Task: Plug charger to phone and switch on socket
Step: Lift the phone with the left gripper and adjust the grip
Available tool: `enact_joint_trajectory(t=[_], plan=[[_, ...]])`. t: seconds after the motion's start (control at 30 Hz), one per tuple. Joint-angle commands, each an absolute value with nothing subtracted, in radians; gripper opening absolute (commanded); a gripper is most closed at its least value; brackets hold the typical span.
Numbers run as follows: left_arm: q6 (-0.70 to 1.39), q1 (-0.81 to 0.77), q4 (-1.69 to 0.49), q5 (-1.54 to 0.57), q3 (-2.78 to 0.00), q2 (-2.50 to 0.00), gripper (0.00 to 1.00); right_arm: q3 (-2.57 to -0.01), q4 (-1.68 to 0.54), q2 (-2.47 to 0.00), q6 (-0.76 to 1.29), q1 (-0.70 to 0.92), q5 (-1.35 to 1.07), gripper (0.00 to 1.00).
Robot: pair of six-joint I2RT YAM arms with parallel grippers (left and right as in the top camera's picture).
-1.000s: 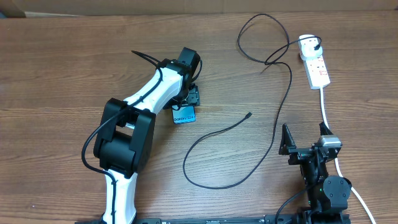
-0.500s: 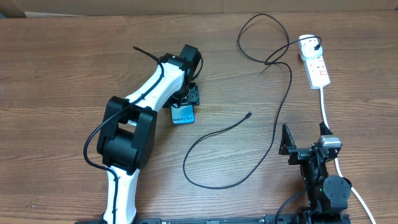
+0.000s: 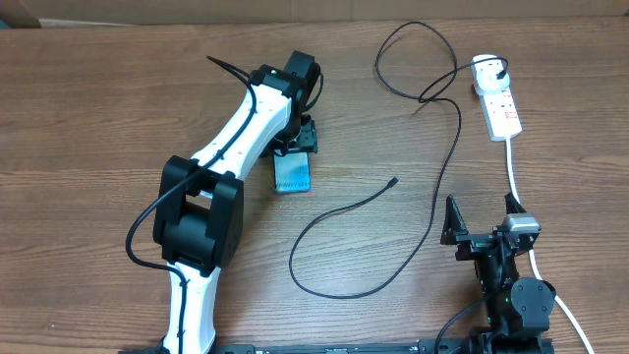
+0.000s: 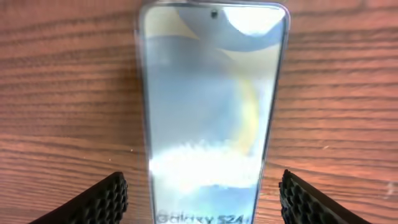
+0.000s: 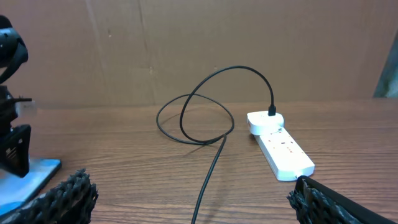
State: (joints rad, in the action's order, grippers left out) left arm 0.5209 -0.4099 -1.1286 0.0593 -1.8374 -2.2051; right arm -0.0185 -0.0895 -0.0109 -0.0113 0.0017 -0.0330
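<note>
Locate on the wooden table [image 3: 98, 118] the left gripper [image 3: 301, 147], poised over the phone [image 3: 292, 173] with jaws spread, fingers [image 4: 99, 199] flanking the lettered end of the screen-up handset at a gap from either edge, pinching nothing. Find the right gripper [image 3: 482, 231] near the front right, with jaws spread wide and empty. Trace the charger [image 3: 437, 187] from its plug [image 3: 488, 69], seated in the socket [image 3: 503, 110] at far right, through loose loops to the free connector tip [image 3: 393, 181], right of the phone and apart from it.

The table [image 3: 88, 108] is matt, grained wood. The phone [image 4: 205, 112] screen is glossy. The socket [image 5: 283, 149] is smooth white plastic. The left gripper [image 4: 200, 202] pads [image 4: 106, 200] are black and knobbly.
</note>
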Motion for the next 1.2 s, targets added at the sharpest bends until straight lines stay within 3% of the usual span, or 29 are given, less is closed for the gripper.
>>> enact_joint_trajectory(t=[0.0, 0.13, 0.2, 0.3, 0.93, 1.17], plan=[[0.524, -0.404, -1.126, 0.051, -1.866, -2.204, 0.74, -0.008, -0.084, -0.003, -0.016, 0.006, -0.024, 1.0], [0.524, -0.404, -1.126, 0.051, -1.866, -2.204, 0.75, -0.008, -0.084, -0.003, -0.016, 0.006, -0.024, 1.0], [0.524, -0.404, -1.125, 0.052, -1.866, -2.204, 0.88, -0.008, -0.084, -0.003, -0.016, 0.006, -0.024, 1.0], [0.519, -0.404, -1.106, 0.056, -1.863, -2.205, 0.9, -0.008, -0.084, -0.003, -0.016, 0.006, -0.024, 1.0], [0.508, -0.404, -0.856, 0.073, -1.656, -2.205, 0.96, -0.008, -0.084, -0.003, -0.016, 0.006, -0.024, 1.0], [0.494, -0.404, -0.858, 0.138, -1.656, -2.205, 0.96, -0.008, -0.084, -0.003, -0.016, 0.006, -0.024, 1.0]])
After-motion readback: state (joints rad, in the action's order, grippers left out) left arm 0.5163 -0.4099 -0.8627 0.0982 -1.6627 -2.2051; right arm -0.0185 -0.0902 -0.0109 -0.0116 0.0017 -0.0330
